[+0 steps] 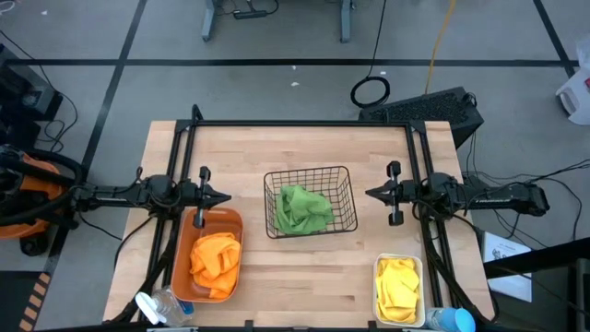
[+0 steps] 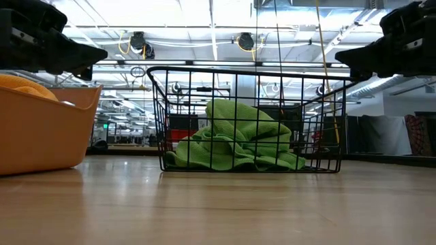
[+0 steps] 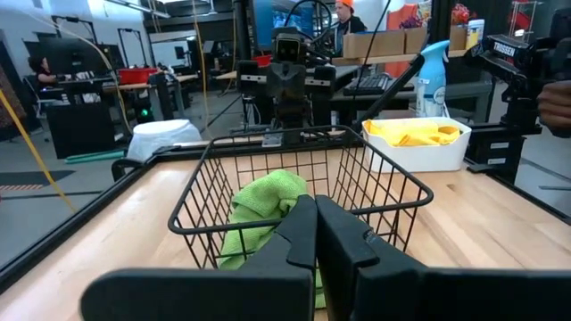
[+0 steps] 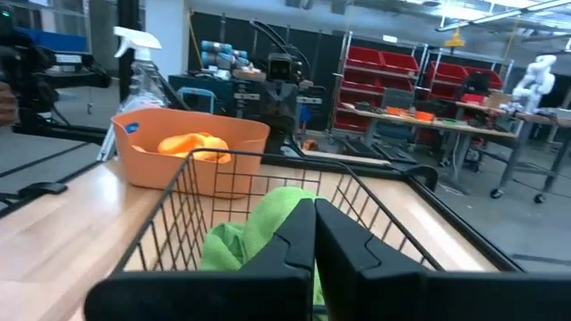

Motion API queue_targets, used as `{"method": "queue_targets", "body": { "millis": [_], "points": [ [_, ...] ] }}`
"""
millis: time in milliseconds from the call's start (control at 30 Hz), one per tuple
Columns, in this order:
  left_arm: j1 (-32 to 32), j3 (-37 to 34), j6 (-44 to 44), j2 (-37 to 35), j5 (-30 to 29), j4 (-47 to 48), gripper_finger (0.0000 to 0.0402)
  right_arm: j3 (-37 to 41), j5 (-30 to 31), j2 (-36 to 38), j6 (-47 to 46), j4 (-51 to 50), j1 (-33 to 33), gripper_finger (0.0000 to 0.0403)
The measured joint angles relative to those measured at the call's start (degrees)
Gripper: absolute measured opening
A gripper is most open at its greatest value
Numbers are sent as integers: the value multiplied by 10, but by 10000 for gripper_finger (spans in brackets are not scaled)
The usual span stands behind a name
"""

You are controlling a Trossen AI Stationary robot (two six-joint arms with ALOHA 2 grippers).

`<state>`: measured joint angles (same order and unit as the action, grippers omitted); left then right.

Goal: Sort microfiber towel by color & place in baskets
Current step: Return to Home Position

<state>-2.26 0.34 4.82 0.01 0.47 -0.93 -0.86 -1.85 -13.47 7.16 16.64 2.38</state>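
Microfiber towels are all in containers. The green towels are in the black wire basket at the middle of the worktop. The orange towels are in the orange bin toward the near-left corner, and the yellow towels are in the white bin at the near-right corner. No cloth shows outside a container, so only parking the arms appears to remain.

The left tool hangs over the far end of the orange bin, just beside the basket's left wall. Its fingers are pressed together and hold nothing. The right tool points at the basket's right wall from just beside it, likewise closed and empty. In the low view both tips sit about level with the basket rim or slightly above it.

To finish cleanly, each arm should draw straight back toward its own side edge of the worktop, away from the basket. Neither should lose height before it is clear of the wire rim and, on the left, the bin's wall. The main risk is a dip or a sideways swing, which could hook the mesh and drag the basket. The fingers should remain together so that nothing snags.
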Motion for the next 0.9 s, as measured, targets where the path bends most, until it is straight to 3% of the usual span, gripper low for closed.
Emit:
{"method": "queue_targets", "body": {
  "millis": [333,733,900],
  "points": [
    [0,0,0,0,-1,1,4,0,-2,9,-33,-44,17,0],
    [0,0,0,0,-10,3,4,0,-9,130,-55,-154,17,0],
    [0,0,0,0,-9,3,4,-3,-11,134,-49,-157,17,0]
  ]
}}
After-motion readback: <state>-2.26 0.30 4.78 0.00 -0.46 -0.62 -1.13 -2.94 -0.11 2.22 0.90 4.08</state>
